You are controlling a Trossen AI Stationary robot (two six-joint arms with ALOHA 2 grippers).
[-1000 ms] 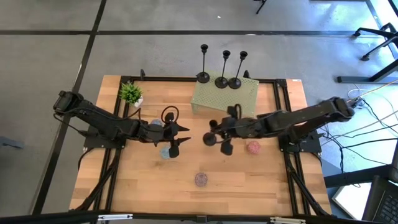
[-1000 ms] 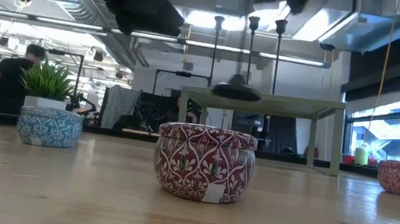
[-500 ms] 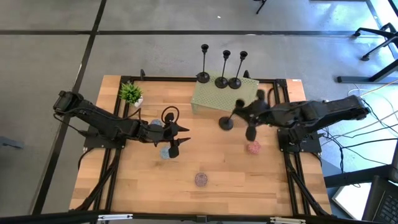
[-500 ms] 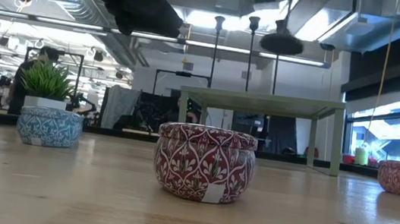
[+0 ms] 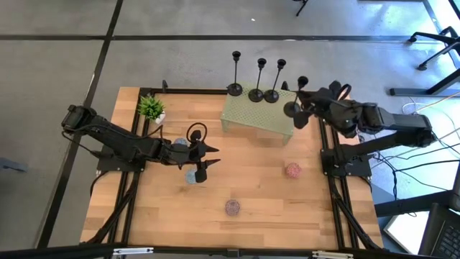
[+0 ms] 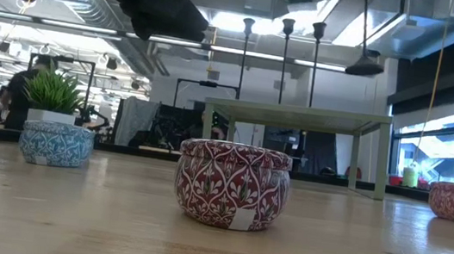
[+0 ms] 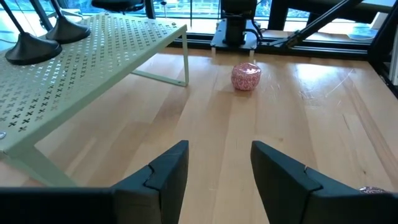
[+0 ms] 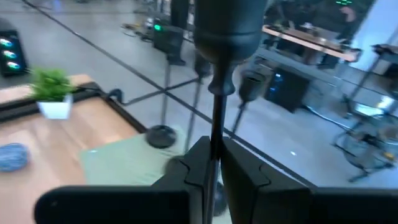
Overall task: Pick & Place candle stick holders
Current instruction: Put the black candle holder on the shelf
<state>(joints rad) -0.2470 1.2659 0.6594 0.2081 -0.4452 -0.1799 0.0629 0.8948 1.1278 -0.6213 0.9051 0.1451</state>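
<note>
Currently the right hand [image 5: 310,103] holds one candle stick holder [image 5: 295,101] in the air over the right end of the green perforated shelf [image 5: 260,114].

Its fingers [image 8: 239,169] are clamped on the thin stem, as the right wrist view shows; the round base hangs above the shelf's right end. Three other candle stick holders [image 5: 256,79] stand upright in a row along the shelf's far edge, leaving the near part of the shelf bare. The left hand [image 5: 201,160] waits with fingers apart over the middle of the worktop, just beside a blue tin [image 5: 191,175]. A pink tin [image 5: 292,170] sits near the right edge, a red tin [image 5: 232,207] toward the front, a small potted plant [image 5: 151,108] at the far left corner.
</note>
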